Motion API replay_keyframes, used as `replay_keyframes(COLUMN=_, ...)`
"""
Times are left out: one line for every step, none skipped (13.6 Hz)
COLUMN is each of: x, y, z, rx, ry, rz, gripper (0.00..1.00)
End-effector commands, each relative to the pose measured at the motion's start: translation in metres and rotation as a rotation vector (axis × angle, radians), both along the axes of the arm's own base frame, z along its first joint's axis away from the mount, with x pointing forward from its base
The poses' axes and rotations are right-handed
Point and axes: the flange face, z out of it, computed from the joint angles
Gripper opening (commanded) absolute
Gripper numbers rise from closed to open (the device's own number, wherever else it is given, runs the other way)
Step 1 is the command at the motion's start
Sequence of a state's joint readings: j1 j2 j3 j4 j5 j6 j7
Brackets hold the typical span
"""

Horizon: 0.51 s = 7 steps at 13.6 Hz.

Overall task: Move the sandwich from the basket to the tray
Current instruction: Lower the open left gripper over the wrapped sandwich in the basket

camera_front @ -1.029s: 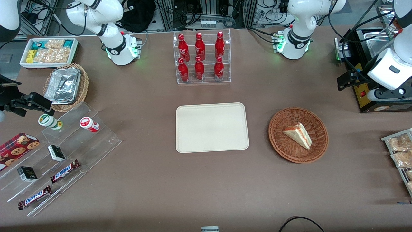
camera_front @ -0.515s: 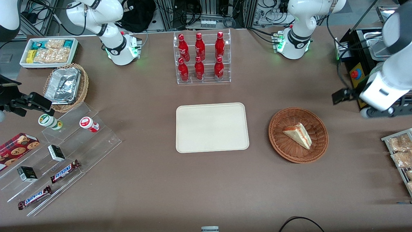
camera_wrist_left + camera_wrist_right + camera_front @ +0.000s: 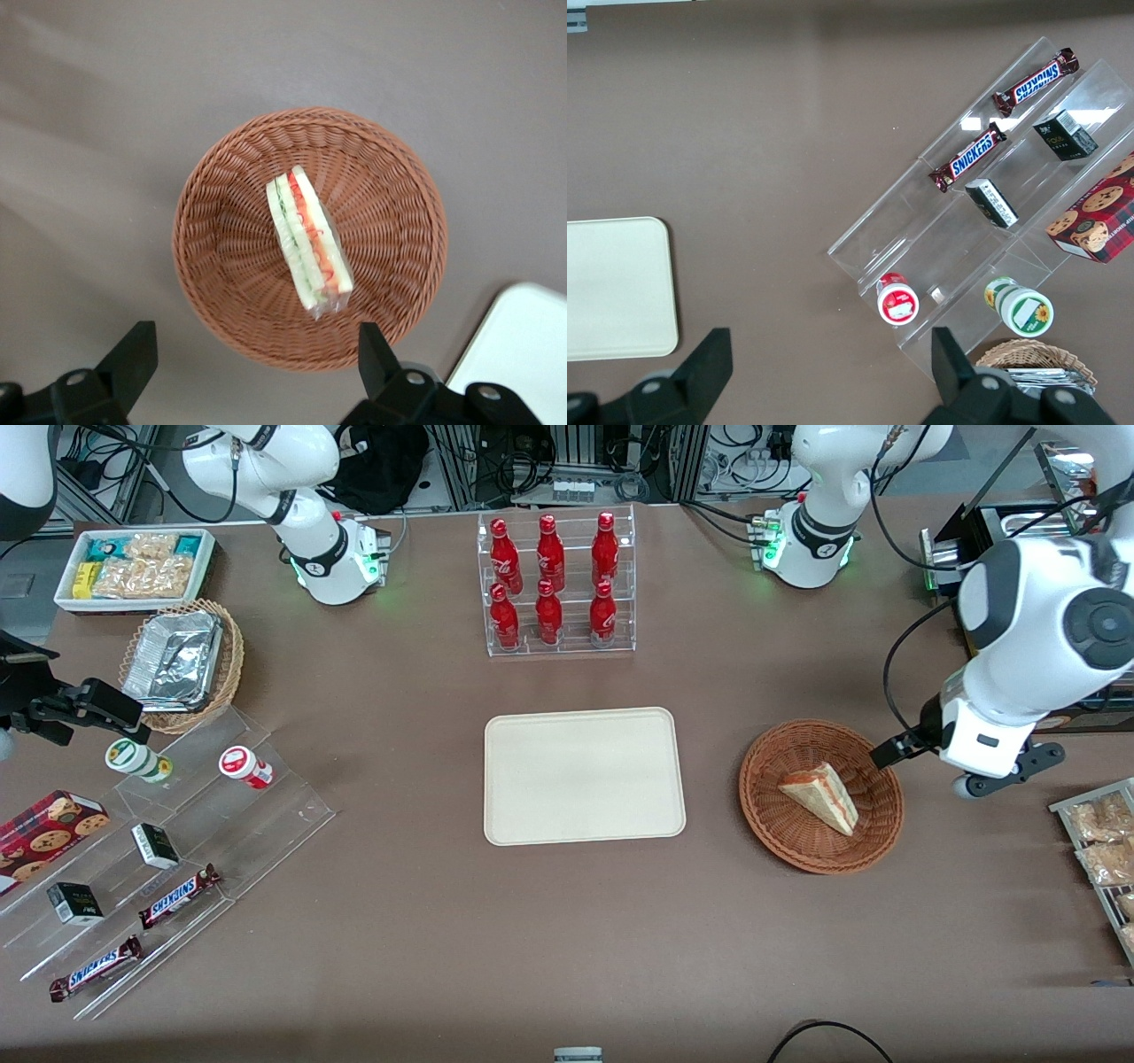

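Only one sandwich (image 3: 308, 241) lies in one basket (image 3: 213, 266); the gripper (image 3: 257, 354) hovers above, fingers spread.

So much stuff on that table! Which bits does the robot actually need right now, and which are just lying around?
Needed:
sandwich
basket holding it
tray
claw, open, above the basket

Lying around:
red bottles
Snickers bars
cookie box
foil trays

Basket (image 3: 802, 849): reddish-brown wicker, tight radial weave. Sandwich (image 3: 820, 795): white bread, red and pale green filling stripes. Tray (image 3: 584, 776): plain cream. Surface (image 3: 425, 921): uniform dull brown. Claw (image 3: 257, 376) above the basket's rim: black fingers (image 3: 133, 354) spread wide. Bottles (image 3: 549, 583): glossy red with white script.
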<state>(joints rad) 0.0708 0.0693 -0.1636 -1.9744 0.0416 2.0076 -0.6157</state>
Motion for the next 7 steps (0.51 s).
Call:
replay_keyframes(x=-0.015, y=-0.006, z=-0.013, rx=-0.003, ry=-0.045, rz=0.19, gripper=1.0)
replay_keyframes(x=-0.014, y=-0.011, z=-0.02, rx=-0.008, ry=-0.058, rz=0.266, gripper=1.0)
replay_keyframes(x=-0.013, y=-0.023, z=-0.03, rx=-0.012, ry=-0.063, rz=0.331, gripper=1.0)
replay_keyframes(x=-0.012, y=-0.026, z=-0.039, rx=-0.013, ry=-0.058, rz=0.382, gripper=1.0)
replay_keyframes(x=-0.009, y=-0.028, z=-0.047, rx=-0.016, ry=-0.056, rz=0.413, gripper=1.0)
replay_keyframes(x=-0.007, y=-0.033, z=-0.055, rx=-0.02, ry=-0.053, rz=0.424, gripper=1.0)
replay_keyframes(x=-0.006, y=-0.042, z=-0.065, rx=-0.025, ry=-0.046, rz=0.436, gripper=1.0)
